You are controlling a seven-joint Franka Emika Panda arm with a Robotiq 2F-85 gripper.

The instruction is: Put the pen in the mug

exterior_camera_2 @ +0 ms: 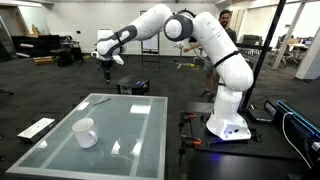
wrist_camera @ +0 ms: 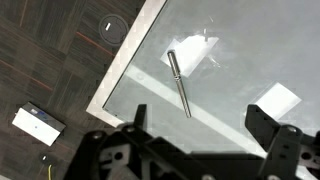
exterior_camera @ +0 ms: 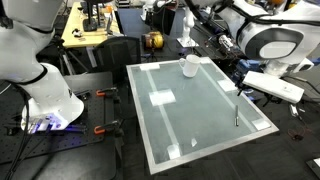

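Note:
The pen is a thin silver stick lying flat on the glass table near one edge. It also shows in an exterior view and in the wrist view. The mug, small, white and upright, stands near another edge of the glass and shows in both exterior views. It is out of the wrist view. My gripper is open and empty, well above the pen and the table edge. In an exterior view it hangs high over the far side of the table.
The glass table carries white paper patches. A flat white device lies on the carpet beside the table and shows in the wrist view. A black box sits on the floor beyond the table. The robot base stands beside the table.

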